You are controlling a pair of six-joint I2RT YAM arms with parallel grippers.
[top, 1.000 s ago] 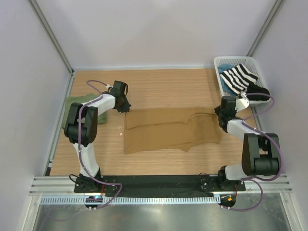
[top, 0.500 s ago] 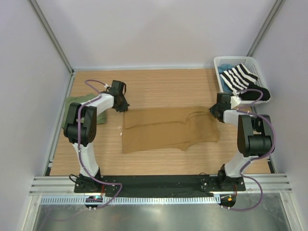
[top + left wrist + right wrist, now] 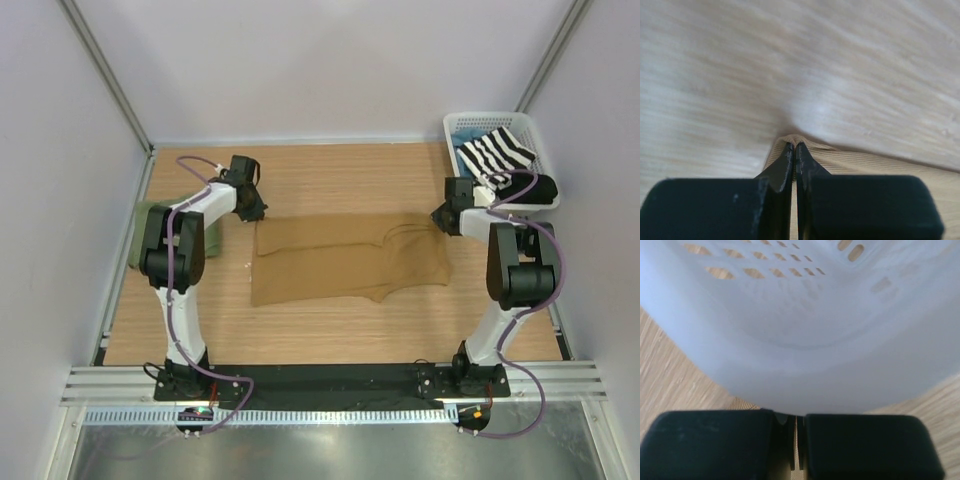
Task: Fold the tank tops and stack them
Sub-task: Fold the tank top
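The tan-brown tank top [image 3: 345, 258] lies spread across the middle of the table. My left gripper [image 3: 256, 213] is shut on its far left corner; the left wrist view shows ribbed tan cloth [image 3: 790, 137] pinched between the fingertips. My right gripper [image 3: 440, 221] is shut on its far right corner, with tan cloth [image 3: 742, 403] showing beside the pads, right against the white basket wall [image 3: 805, 340]. The olive green tank top [image 3: 150, 215] lies folded at the left table edge, partly hidden by my left arm.
The white basket [image 3: 462, 126] stands at the back right, holding the black-and-white striped garment [image 3: 495, 155] and a black garment [image 3: 530, 187]. Grey walls and metal posts enclose the table on three sides.
Both grippers have moved toward the far side, dragging the tan top's far edge with them. The right gripper has come up close against the basket.
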